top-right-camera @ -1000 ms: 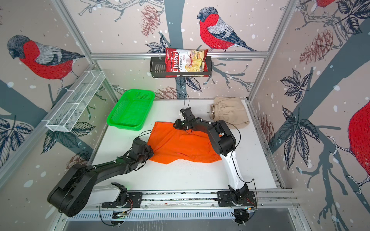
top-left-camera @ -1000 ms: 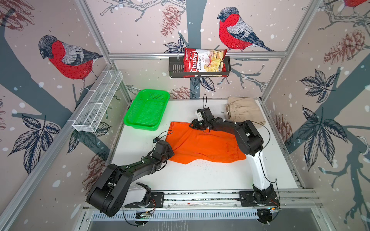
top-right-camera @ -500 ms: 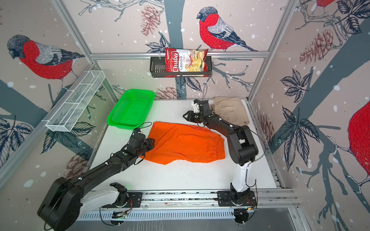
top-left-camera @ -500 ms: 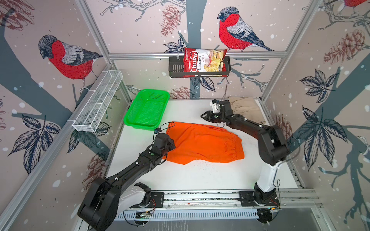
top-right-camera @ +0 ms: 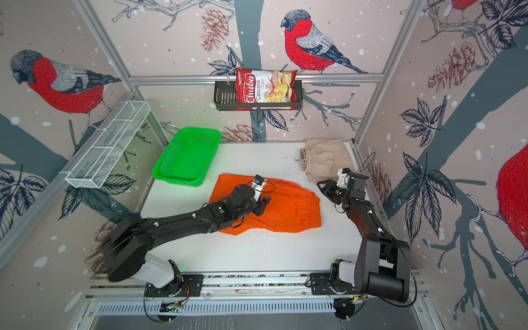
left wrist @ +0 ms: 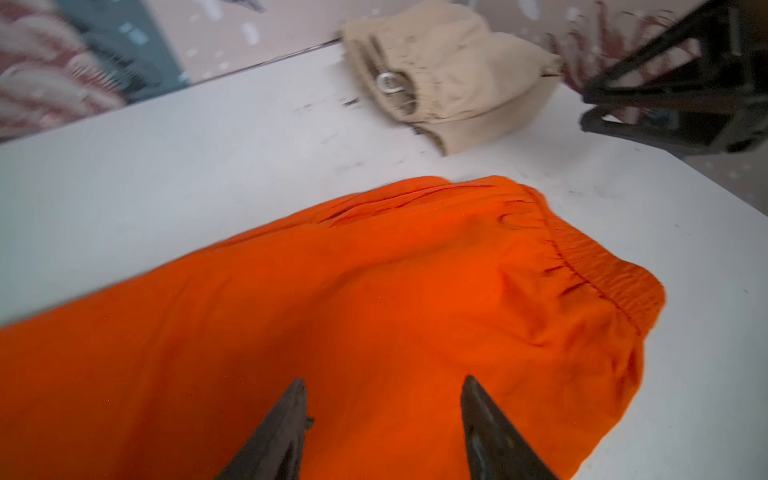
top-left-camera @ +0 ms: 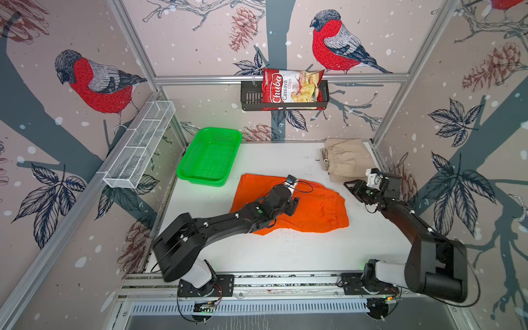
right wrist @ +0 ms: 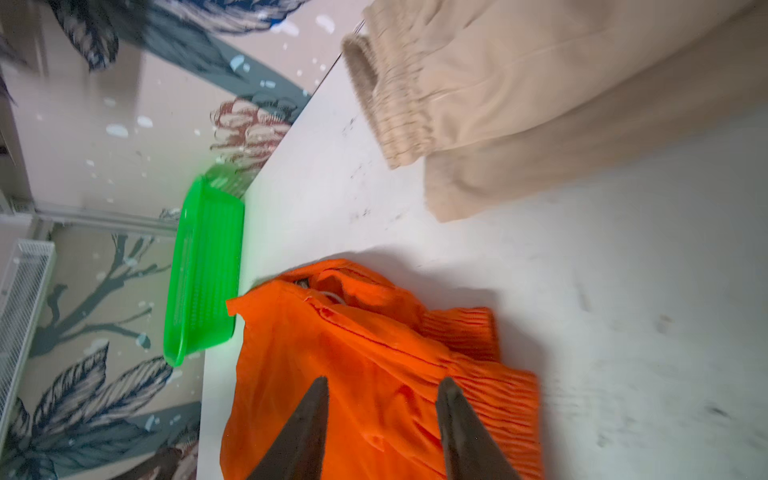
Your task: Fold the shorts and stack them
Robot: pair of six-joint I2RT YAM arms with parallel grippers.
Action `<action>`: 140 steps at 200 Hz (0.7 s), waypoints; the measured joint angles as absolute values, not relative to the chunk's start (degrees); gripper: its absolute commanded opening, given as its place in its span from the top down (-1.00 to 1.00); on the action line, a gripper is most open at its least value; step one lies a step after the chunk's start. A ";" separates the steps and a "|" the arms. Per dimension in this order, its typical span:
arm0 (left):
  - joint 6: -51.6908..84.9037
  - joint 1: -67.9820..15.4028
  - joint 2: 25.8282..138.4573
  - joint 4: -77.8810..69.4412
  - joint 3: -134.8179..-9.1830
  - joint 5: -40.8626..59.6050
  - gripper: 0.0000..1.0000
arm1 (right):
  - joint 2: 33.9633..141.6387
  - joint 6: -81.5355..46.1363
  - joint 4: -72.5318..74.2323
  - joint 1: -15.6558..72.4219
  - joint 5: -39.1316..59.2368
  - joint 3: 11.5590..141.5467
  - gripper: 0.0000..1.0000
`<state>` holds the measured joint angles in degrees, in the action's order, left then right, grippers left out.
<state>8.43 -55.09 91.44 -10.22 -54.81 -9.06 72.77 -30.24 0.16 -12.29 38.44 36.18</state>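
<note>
Orange shorts [top-left-camera: 314, 211] lie in the middle of the desk [top-left-camera: 271, 251] beneath the left gripper [left wrist: 384, 379], whose jaws are spread and empty well above the cloth. At their 2 o'clock the right gripper [right wrist: 384, 379] hovers, its jaws also spread and holding nothing. Folded beige shorts [top-left-camera: 347, 157] sit at the desk's 1 o'clock, and a green basket [top-left-camera: 200, 180] sits at 11.

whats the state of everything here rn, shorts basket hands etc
orange shorts: folded over, flat on the table, not held
beige shorts: folded, far right corner, not stacked with the orange pair
green basket: upright, empty
left hand: open, empty, over the orange shorts
right hand: open, empty, beside the beige shorts
chips bag: sitting in the black wall rack
</note>
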 measured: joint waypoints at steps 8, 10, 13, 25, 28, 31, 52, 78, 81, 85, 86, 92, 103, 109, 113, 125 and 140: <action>5.41 -56.12 94.21 -11.05 -57.08 -7.53 -0.20 | 71.75 -30.33 -0.40 -14.63 39.72 35.09 0.09; 4.69 -56.31 94.94 -11.40 -57.67 -7.03 -0.20 | 71.48 -30.35 -0.67 -15.16 40.03 34.85 0.09; 3.53 -56.58 95.96 -11.84 -58.50 -6.09 -0.21 | 71.13 -30.35 -0.93 -15.94 40.47 34.54 0.09; -1.21 -57.65 99.74 -13.74 -61.39 -1.89 -0.24 | 70.08 -30.30 -1.21 -19.22 42.33 33.43 0.07; -2.20 -57.87 100.51 -14.00 -61.95 -0.93 -0.25 | 69.97 -30.30 -1.23 -19.97 42.65 33.23 0.07; -3.57 -58.15 101.51 -14.44 -62.63 0.30 -0.25 | 69.87 -30.28 -1.26 -20.78 43.05 32.93 0.07; -10.72 -59.88 107.07 -15.92 -66.61 8.16 -0.30 | 69.89 -29.93 -1.58 -24.93 45.08 30.89 0.06; -17.04 -61.39 113.73 -15.57 -73.17 15.49 -0.37 | 70.54 -29.91 -1.80 -27.55 46.81 28.99 0.05; -17.58 -61.47 114.43 -15.55 -73.93 15.99 -0.38 | 70.59 -29.91 -1.80 -27.77 46.92 28.80 0.05; -18.39 -61.71 115.46 -15.49 -74.94 16.67 -0.39 | 70.63 -29.91 -1.83 -27.90 46.98 28.62 0.04; -18.48 -61.76 115.66 -15.49 -75.11 16.75 -0.39 | 70.63 -29.91 -1.83 -27.94 47.03 28.56 0.04; -19.55 -62.00 117.05 -15.29 -76.42 17.39 -0.41 | 70.63 -29.89 -1.83 -28.14 47.24 28.29 0.04; -21.21 -62.46 119.46 -14.17 -78.72 18.22 -0.45 | 70.70 -29.87 -1.83 -28.21 47.55 27.94 0.04; -22.02 -62.78 120.79 -13.67 -79.92 18.48 -0.48 | 70.76 -29.85 -1.85 -28.23 47.79 27.90 0.03; -22.57 -62.96 121.62 -13.34 -80.58 18.68 -0.50 | 70.81 -29.76 -1.85 -28.25 47.88 27.86 0.03; -23.94 -63.44 124.05 -12.29 -82.61 19.49 -0.51 | 70.85 -29.52 -1.98 -28.29 47.92 27.83 0.02; -25.17 -63.83 126.72 -11.07 -84.36 19.94 -0.50 | 70.87 -28.64 -2.17 -28.40 47.94 27.81 0.00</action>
